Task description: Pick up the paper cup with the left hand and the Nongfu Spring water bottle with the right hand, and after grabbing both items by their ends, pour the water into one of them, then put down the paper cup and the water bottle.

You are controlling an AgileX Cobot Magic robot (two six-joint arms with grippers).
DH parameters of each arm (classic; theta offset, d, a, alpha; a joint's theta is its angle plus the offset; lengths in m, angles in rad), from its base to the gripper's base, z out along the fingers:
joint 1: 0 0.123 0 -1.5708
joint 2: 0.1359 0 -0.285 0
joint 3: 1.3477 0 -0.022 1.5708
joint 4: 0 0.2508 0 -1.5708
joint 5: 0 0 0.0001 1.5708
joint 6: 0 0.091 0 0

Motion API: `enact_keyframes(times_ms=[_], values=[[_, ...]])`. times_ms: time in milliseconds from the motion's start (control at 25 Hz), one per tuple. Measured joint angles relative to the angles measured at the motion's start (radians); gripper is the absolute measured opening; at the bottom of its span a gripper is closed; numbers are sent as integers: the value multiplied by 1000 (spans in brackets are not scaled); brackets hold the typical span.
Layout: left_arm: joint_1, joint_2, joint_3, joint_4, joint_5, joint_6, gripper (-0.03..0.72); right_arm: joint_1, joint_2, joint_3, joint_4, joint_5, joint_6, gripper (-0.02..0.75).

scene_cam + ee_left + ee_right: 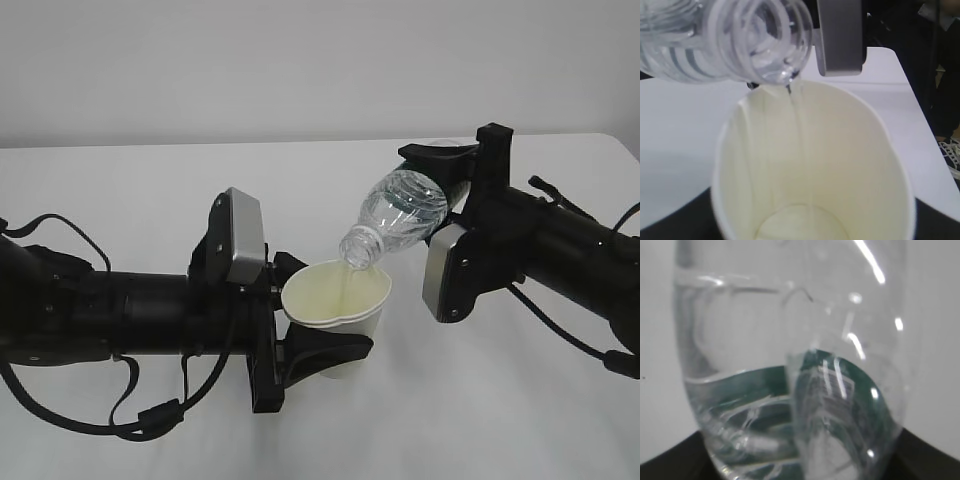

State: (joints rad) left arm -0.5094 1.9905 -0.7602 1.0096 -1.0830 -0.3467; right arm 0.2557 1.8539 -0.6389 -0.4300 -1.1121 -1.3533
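A: Where do things stand around the paper cup [335, 300]?

B: The left claw [322, 345] is clamped on its lower end, holding it clear of the desk [150, 180]. Its rim is squeezed out of round. Just above that rim hangs the neck of the Nongfu Spring water bottle [400, 212], tilted mouth-down, with the right claw [452, 170] clamped on its base end, up and to the right of the cup.

A: Is anything coming out?

B: Yes. In the left wrist view a thin stream of water [790, 95] leaves the bottle mouth and runs down the cup's far inner wall to a shallow pool at the bottom.

A: What could go wrong?

B: The stream lands close to the far edge of the rim, so a small drift of either arm could send it onto the desk. A steeper tilt might make the flow surge and overshoot. And a wetter, heavier cup, already pinched, may buckle or slip in the left claw.
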Motion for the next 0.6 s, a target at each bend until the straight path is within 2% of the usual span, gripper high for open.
enact_keyframes(times_ms=[600], values=[[0,0,0,0,0,0,447,0,0,-2,0,0,-2,468]])
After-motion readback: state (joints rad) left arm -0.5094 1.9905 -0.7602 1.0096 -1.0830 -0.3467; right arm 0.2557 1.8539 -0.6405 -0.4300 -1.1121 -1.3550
